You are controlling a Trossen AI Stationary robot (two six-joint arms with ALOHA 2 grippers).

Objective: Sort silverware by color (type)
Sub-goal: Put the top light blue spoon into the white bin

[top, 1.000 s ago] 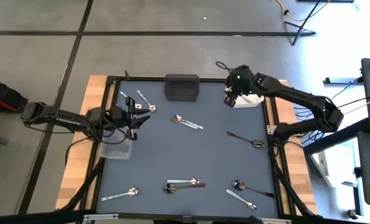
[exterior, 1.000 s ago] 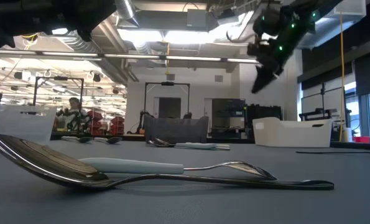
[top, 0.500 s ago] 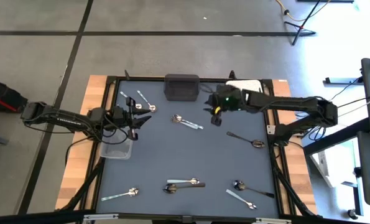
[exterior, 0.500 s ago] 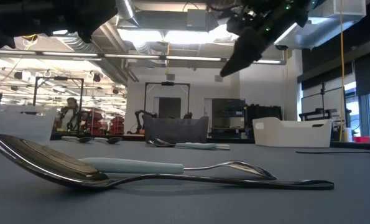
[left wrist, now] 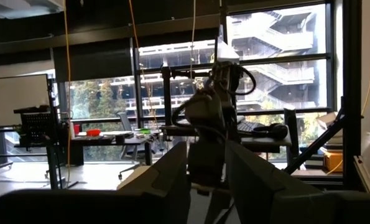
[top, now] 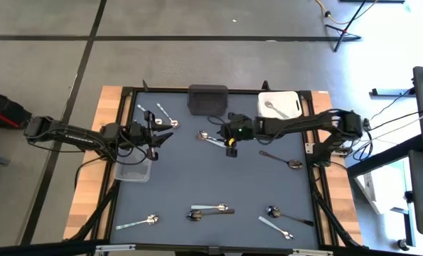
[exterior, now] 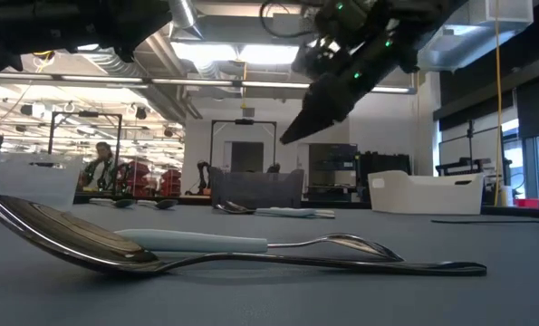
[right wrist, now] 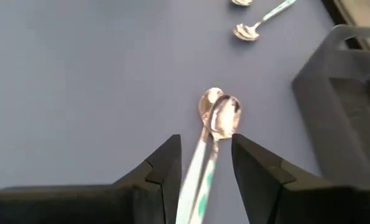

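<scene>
The blue-grey bench (top: 218,178) carries a boxy black plastic bin (top: 207,99) at the middle of its far edge, and the rest is placed from that bin. To the bin's right, in the far right corner, sits a white rectangular plastic bin (top: 279,105) with one shiny silver spoon (top: 271,107) lying in it. The right hand (top: 231,148) hangs above the bench just in front of the black bin and slightly right of it, its two dark fingers (right wrist: 163,168) parted to a narrow gap and holding nothing; in the right wrist view, a pair of overlapping shiny silver spoons (right wrist: 217,118) lies on the bench straight ahead between those fingers, and the same pair (top: 215,139) shows from above just left of the hand. The left hand (top: 156,134) waits to the left of the black bin, over a clear plastic bin (top: 133,170) at the bench's left edge; its fingers are a little apart. Two small silver spoons (top: 160,116) lie between that hand and the black bin. Further right of the right hand lies a dark-bowled metal spoon (top: 282,160). Along the near edge, well apart from the black bin, lie a silver spoon at the left (top: 138,222), a side-by-side dark and silver pair (top: 210,210) in the middle, and another dark and silver pair (top: 282,221) at the right.
</scene>
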